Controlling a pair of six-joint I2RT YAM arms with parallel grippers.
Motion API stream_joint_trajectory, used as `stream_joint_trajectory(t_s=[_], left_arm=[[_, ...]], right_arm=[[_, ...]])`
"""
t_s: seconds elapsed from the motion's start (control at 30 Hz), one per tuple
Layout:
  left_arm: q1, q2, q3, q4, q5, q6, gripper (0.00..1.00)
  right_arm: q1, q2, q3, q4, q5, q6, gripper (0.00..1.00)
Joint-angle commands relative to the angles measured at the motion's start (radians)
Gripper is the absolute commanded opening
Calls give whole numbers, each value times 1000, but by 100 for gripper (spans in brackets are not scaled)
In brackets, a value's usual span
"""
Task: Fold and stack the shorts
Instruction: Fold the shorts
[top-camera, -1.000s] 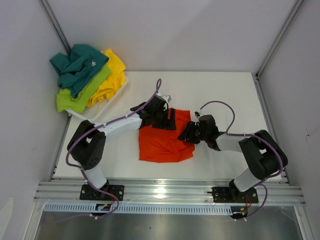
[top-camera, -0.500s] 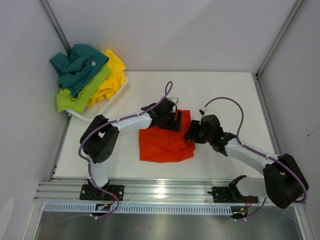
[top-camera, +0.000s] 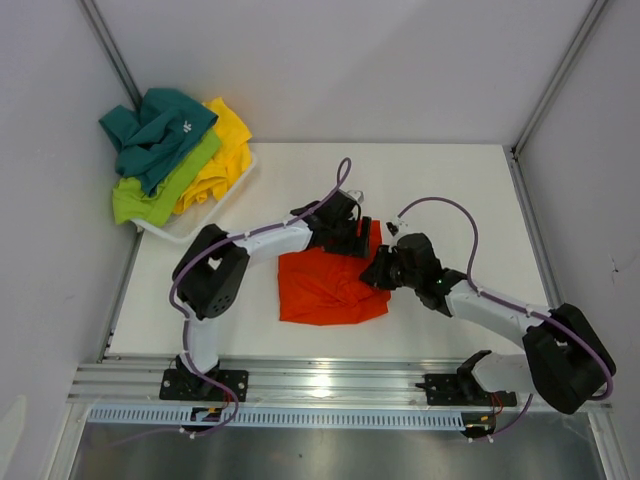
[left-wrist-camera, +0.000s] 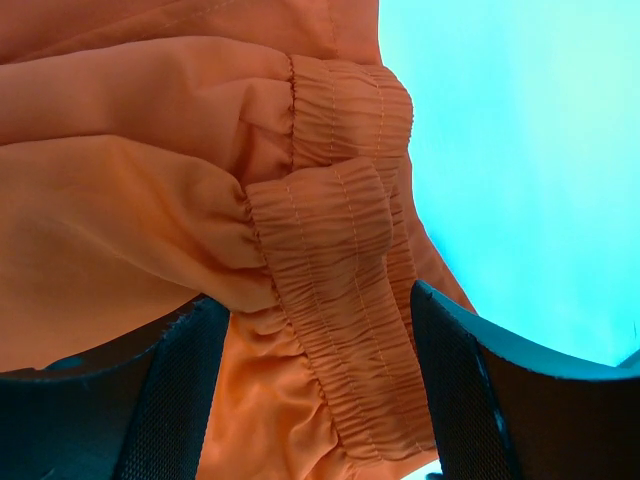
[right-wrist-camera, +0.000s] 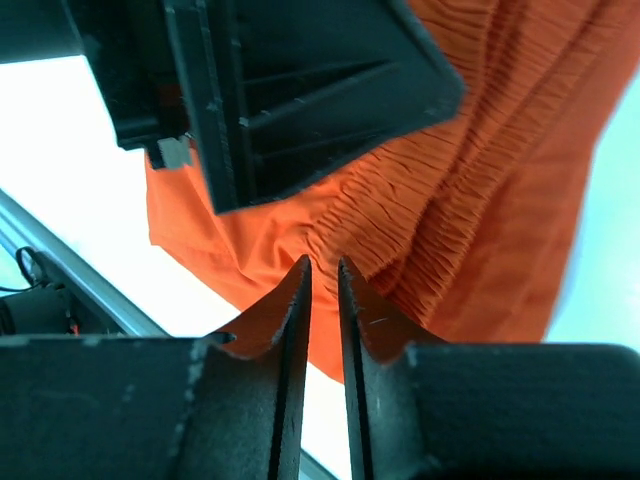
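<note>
Both arms reached low to the orange shorts, which lay crumpled mid-table. The left gripper stood agape astride the waistband, and the right gripper was nearly closed, just above the right edge. Since a second earlier, the right arm had raised its gripper and the left had pushed farther right.

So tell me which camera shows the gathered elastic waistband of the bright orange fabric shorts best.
Left wrist: the waistband fills the frame, gathers and stitching sharp. Right wrist catches only part of its ribbing. Top view shows the shorts whole, the band too small.
</note>
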Motion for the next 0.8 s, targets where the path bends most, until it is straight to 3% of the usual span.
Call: stream_joint_trajectory(t_s=[0.0,0.27,0.5,0.77], left_arm=[[6,19,53,-6,25,-19,75],[12,67,90,-26,31,-22,75],[23,102,108,-38,28,-8,75],[40,113,149,-58,25,-2,75]], right_arm=[[8,44,-7,114,-62,9,18],[-9,192,-38,81,24,70,13],[-48,241,-185,198,27,150,8],[-26,348,-168,238,20,167,7]])
